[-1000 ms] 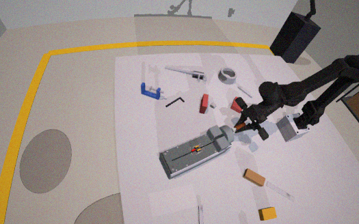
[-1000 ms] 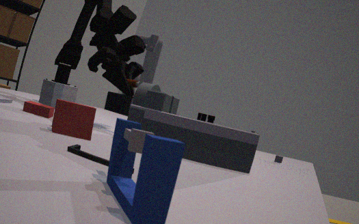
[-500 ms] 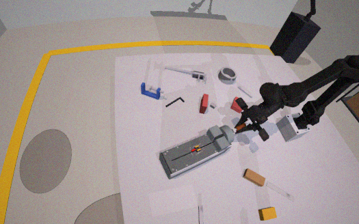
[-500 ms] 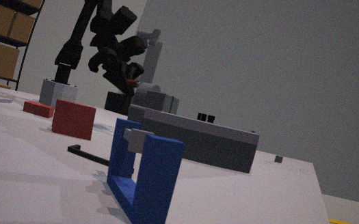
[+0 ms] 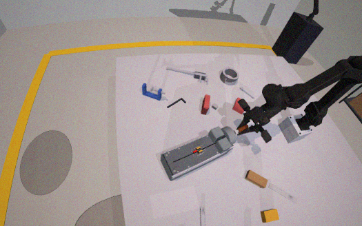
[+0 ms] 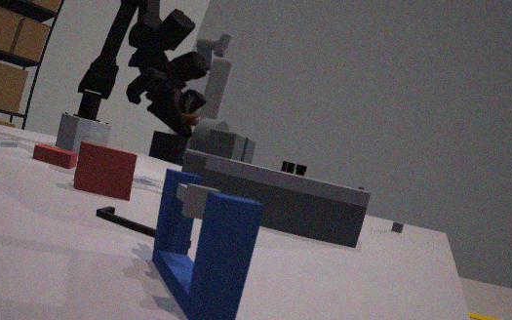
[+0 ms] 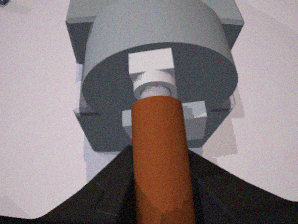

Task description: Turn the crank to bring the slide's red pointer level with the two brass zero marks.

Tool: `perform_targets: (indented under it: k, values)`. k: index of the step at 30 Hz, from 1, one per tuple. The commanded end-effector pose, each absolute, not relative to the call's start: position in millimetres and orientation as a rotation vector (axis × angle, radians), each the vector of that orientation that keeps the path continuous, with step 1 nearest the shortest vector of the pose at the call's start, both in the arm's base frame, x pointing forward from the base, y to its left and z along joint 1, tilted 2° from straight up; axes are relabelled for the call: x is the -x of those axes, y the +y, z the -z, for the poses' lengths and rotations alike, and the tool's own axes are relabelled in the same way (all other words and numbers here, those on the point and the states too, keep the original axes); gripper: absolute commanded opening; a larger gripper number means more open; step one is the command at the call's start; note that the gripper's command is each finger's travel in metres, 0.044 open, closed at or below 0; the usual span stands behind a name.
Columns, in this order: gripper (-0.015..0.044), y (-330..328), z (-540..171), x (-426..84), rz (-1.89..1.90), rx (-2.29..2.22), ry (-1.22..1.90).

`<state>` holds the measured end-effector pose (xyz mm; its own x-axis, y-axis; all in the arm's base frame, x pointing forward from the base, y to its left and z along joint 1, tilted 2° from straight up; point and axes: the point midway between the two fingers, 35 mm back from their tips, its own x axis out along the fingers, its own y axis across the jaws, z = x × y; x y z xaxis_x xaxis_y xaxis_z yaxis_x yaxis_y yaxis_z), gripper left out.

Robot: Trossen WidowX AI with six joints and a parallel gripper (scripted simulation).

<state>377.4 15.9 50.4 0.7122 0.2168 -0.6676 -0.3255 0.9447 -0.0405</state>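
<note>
The grey machine point(image 5: 187, 165) point(image 6: 284, 205) point(image 7: 160, 30) lies on the table, with a round hub point(image 5: 229, 134) at its crank end. In the top view the red pointer point(image 5: 195, 151) sits in the slot just beside the two brass marks point(image 5: 198, 148) point(image 5: 200, 151), slightly toward the end away from the crank; exact alignment is too small to tell. My gripper point(image 5: 241, 129) point(image 7: 153, 155) is shut on the orange crank handle point(image 6: 189, 118) point(image 7: 159, 130). In the wrist view, the white crank arm point(image 7: 151, 62) shows above the handle's end.
A blue clamp point(image 5: 152, 94) point(image 6: 225, 254), a black hex key point(image 5: 176, 103), red blocks point(image 5: 205, 104) point(image 6: 104, 171), a caliper point(image 5: 183, 72) and a grey ring point(image 5: 229, 76) lie on one side of the machine. A wooden-handled tool point(image 5: 256, 178) and a yellow block point(image 5: 269, 216) lie on the other.
</note>
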Motion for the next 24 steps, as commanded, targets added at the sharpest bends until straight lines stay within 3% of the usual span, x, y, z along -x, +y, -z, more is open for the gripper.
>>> perform_targets:
  k: [1, 24]
  values:
    - [0.0, 24.3, -48.0, -374.5, -0.328, 0.154, 0.723]
    - [0.0, 25.9, -45.6, -373.8, -0.328, 0.154, 0.723]
